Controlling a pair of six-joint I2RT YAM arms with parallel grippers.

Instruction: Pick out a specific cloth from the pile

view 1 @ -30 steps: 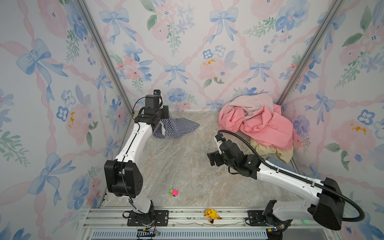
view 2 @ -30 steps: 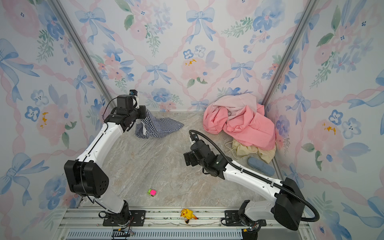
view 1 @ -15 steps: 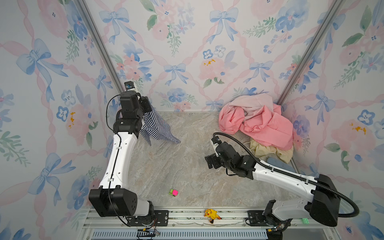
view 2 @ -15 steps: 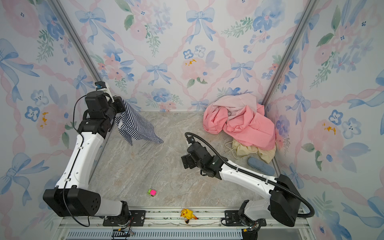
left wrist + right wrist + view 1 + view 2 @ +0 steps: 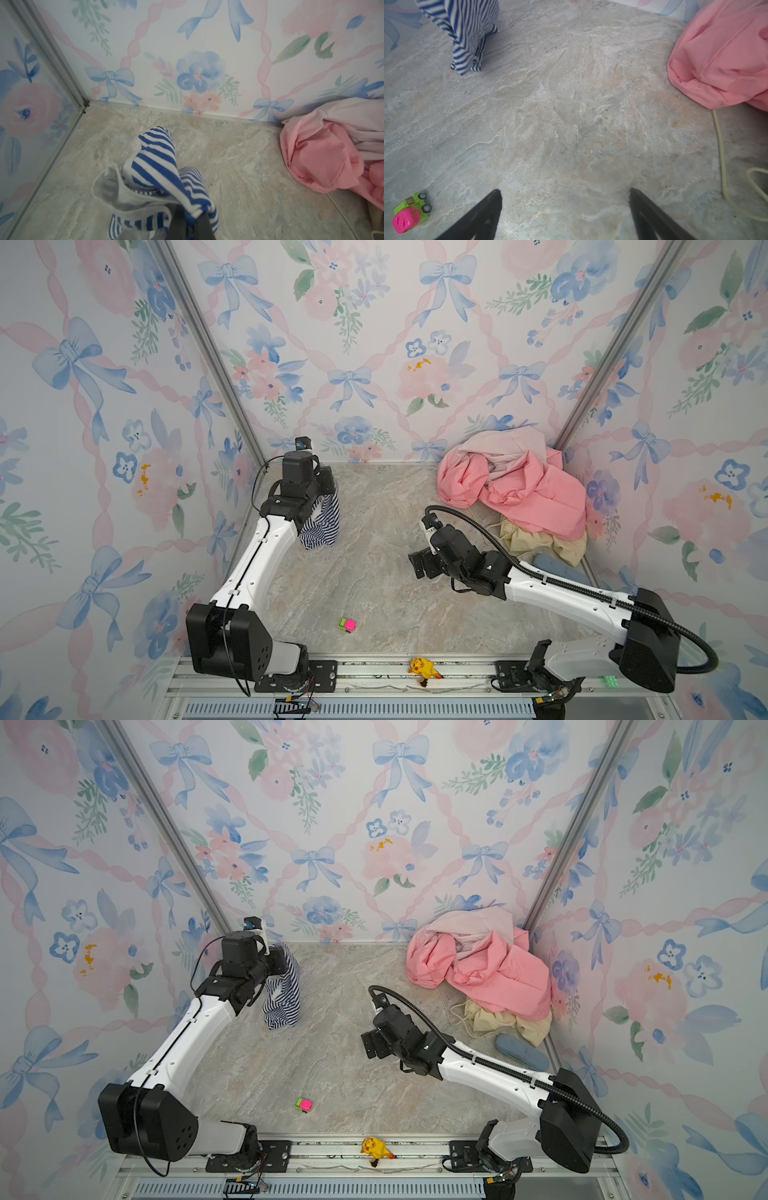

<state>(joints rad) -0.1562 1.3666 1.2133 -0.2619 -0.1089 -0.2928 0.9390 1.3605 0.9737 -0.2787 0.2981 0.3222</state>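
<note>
Swung in from the side wall since half a second ago, left jaws keep the cloth (image 5: 322,522) (image 5: 284,998) clamped, hanging far-left in both top views, well apart from the pile (image 5: 523,489) (image 5: 494,969). Left wrist: striped folds bunched at the jaws. Right wrist: right jaws spread wide, empty, above the counter (image 5: 571,124).

The cloth (image 5: 322,522) (image 5: 284,998), a small soft garment in thin navy-blue and white stripes, hangs bunched and crumpled from my left gripper (image 5: 192,214), which is clamped on its upper folds. It dangles near the far left corner of the table (image 5: 374,572), well apart from the pile (image 5: 523,485) (image 5: 490,969). I cannot tell whether its lower end (image 5: 467,68) touches the surface. The pile sits heaped in the far right corner. It is mostly salmon pink, with paler pink at the back and a cream-yellow piece (image 5: 540,541) at its near side.
</note>
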